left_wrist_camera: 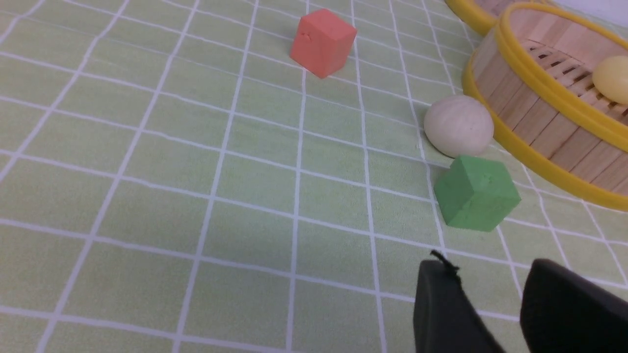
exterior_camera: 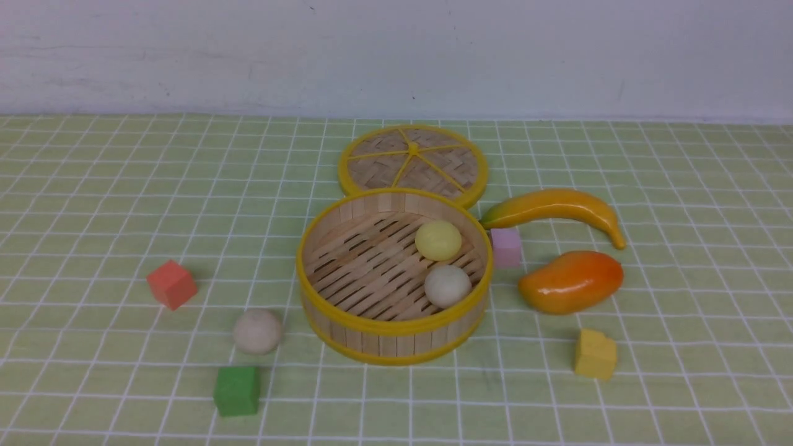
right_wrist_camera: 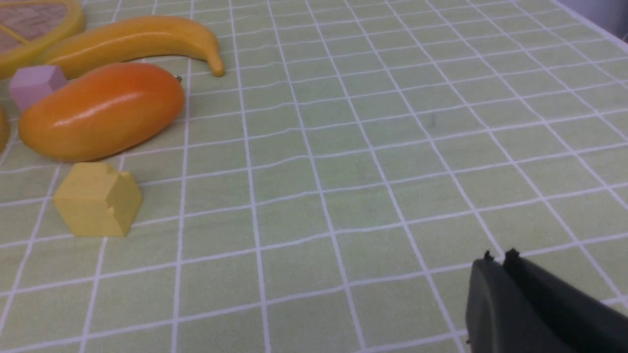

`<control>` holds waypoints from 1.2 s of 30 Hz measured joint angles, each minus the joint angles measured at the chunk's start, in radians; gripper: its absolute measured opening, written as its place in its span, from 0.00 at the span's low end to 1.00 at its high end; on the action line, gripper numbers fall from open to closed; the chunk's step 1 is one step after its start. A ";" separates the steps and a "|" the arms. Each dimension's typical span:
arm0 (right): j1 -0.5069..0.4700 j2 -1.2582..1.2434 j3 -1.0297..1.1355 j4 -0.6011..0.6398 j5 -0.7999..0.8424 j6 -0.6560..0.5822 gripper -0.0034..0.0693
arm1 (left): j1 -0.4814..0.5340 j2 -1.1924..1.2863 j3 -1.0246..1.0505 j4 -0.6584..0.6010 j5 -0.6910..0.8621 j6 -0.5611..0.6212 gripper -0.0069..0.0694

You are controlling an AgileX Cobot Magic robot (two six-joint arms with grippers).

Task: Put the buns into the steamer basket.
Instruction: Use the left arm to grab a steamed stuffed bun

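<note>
Left gripper (left_wrist_camera: 488, 268) hangs above the bench (exterior_camera: 93, 384) with its jaws apart and nothing between them. The right gripper (right_wrist_camera: 498, 259) has its jaws pressed together, also empty (both show only in their own wrist views).

Nearest in the front view lies a green cube (exterior_camera: 236, 390). Just behind it a loose bun (exterior_camera: 258, 331), off-white, rests on the checked cloth, outside the steamer basket (exterior_camera: 390, 347) and near its left wall. A yellow cube (exterior_camera: 595, 354) sits on the right, and a red cube (exterior_camera: 171, 284) stands farther back on the left.

Inside the basket, toward its right side, an off-white bun (exterior_camera: 447, 286) lies in front of a pale yellow bun (exterior_camera: 438, 240). Right of the basket are a mango (exterior_camera: 570, 282), a pink cube (exterior_camera: 506, 247) just beside the basket's wall, and a banana (exterior_camera: 557, 207). Farthest back, the lid (exterior_camera: 412, 158) lies flat just behind the basket.
</note>
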 joint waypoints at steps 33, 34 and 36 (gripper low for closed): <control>0.000 0.000 0.001 0.000 -0.003 0.000 0.14 | 0.000 0.000 0.000 -0.012 -0.375 0.000 0.40; 0.000 0.000 0.001 0.000 -0.003 0.000 0.14 | 0.000 0.000 0.000 -0.029 -0.460 0.000 0.40; 0.000 0.000 0.001 0.000 -0.003 0.000 0.14 | 0.000 0.000 0.000 -0.051 -0.585 0.000 0.40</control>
